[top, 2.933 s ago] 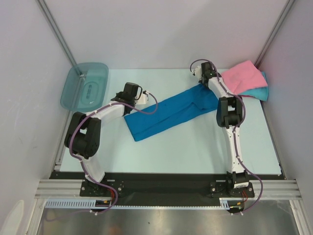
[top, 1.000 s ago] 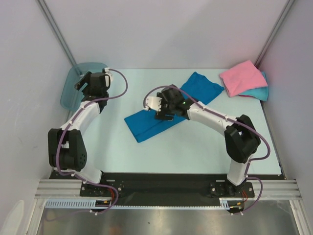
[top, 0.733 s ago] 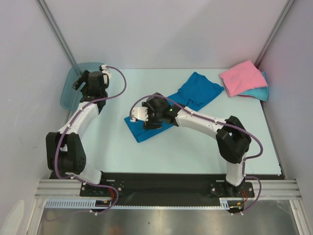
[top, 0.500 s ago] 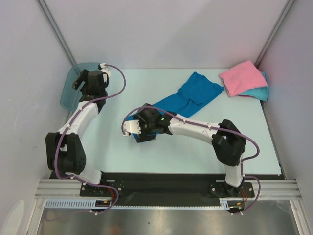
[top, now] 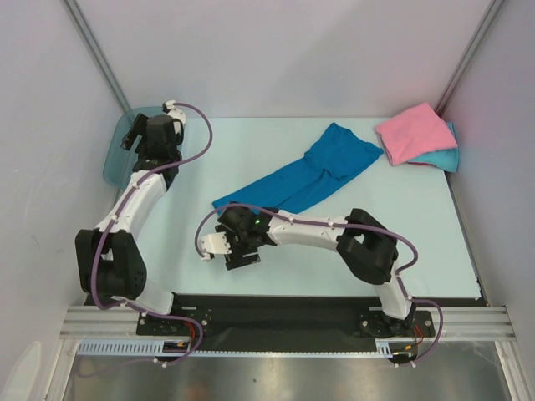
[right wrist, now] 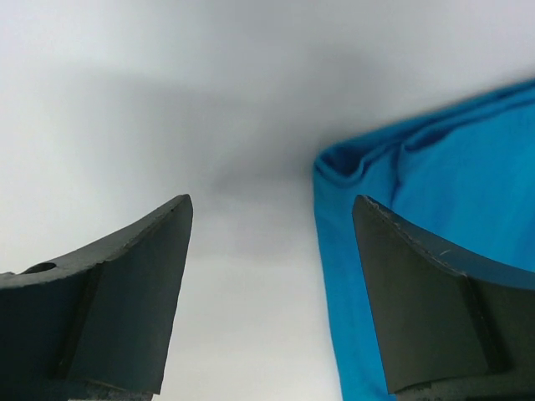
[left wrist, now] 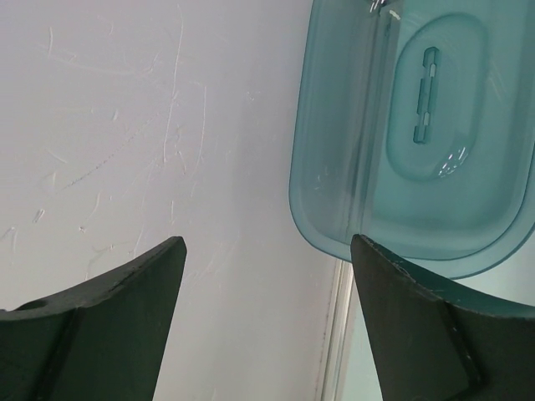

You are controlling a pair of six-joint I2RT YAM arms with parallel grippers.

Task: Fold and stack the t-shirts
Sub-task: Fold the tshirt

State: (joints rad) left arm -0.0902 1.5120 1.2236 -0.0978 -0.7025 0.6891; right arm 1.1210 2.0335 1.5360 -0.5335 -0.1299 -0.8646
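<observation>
Tabletop (top: pixel 276 138) seen from above, carrying three shirts. The blue shirt (top: pixel 305 175) lies as a long diagonal strip across the middle, from near left to far right. The pink shirt (top: pixel 411 132) lies folded in the far right corner on top of the turquoise shirt (top: pixel 443 158). The right tool (top: pixel 224 247) hangs just beyond the blue shirt's near-left end, fingers spread and holding nothing; its wrist view shows the cloth's corner beside one finger. The left tool (top: pixel 132 138) is over a teal bin (top: pixel 113 165) at far left, fingers spread and empty.
</observation>
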